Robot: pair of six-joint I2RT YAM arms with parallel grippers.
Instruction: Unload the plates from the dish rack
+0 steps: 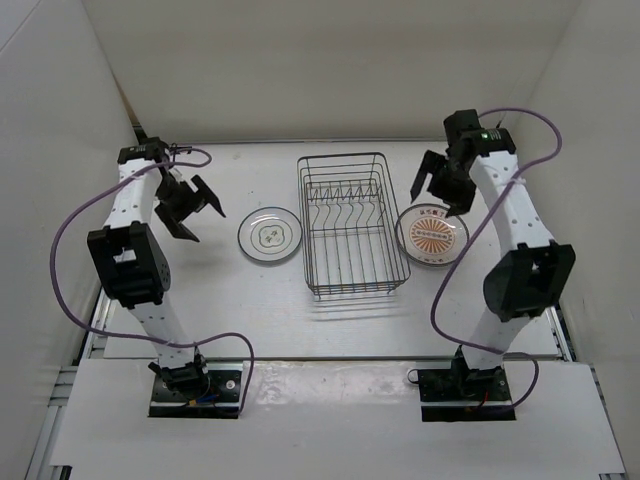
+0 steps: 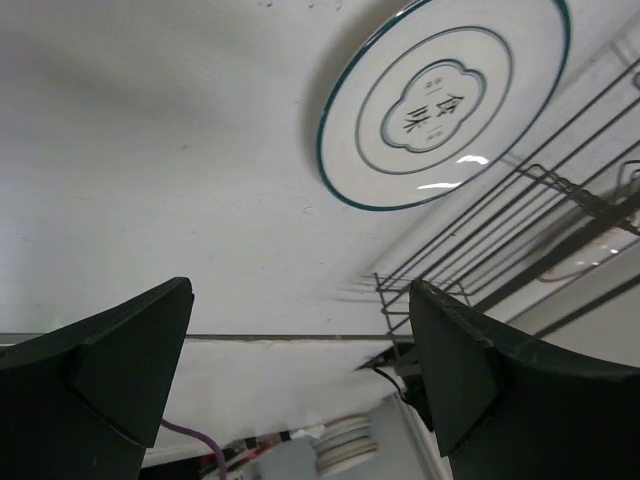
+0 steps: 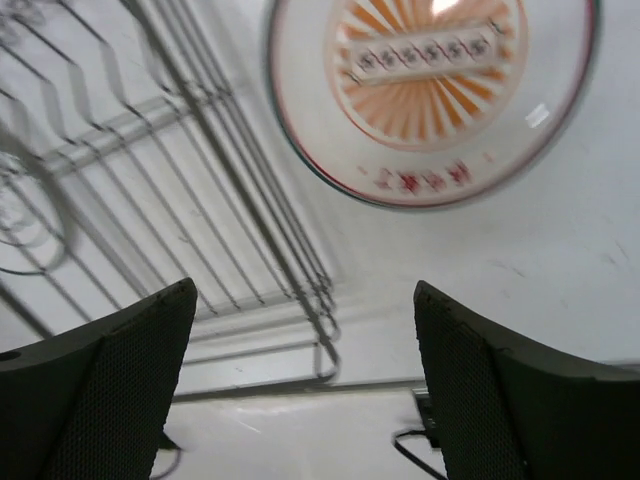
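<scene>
Top view. The rack (image 1: pixel 352 226), a rectangular basket of thin dark wire with a row of upright prongs across its far half, stands mid-table (image 1: pixel 330 330) on a matt white surface. Two round, glossy white plates lie flat on the table outside the rack. The grey plate (image 1: pixel 270 235) is near the rack's left side with a gap between them. The orange plate (image 1: pixel 432 236) is just beside its right side. The left gripper (image 1: pixel 203 218) hangs left of the grey plate and well apart from it, its black jaws spread with nothing between them. The right gripper (image 1: pixel 437 203) sits over the far edge of the orange plate, its jaws likewise spread and empty. A purple cable (image 1: pixel 62 250) loops along each white arm.

Left wrist view. The left gripper (image 2: pixel 300 375) shows two smooth, wedge-shaped black fingers (image 2: pixel 110 380) set wide apart. Beyond them lies the grey plate (image 2: pixel 445 100), which has a thin dark rim line, an inner ring and a lobed centre outline. The rack's wires (image 2: pixel 520 225) run beside it.

Right wrist view. The right gripper (image 3: pixel 305 385) has finely textured pads (image 3: pixel 120 390), also wide apart. The orange plate (image 3: pixel 430 90) bears radiating rays crossed by a patterned band. The rack (image 3: pixel 150 170) shows wavy and straight wires.
</scene>
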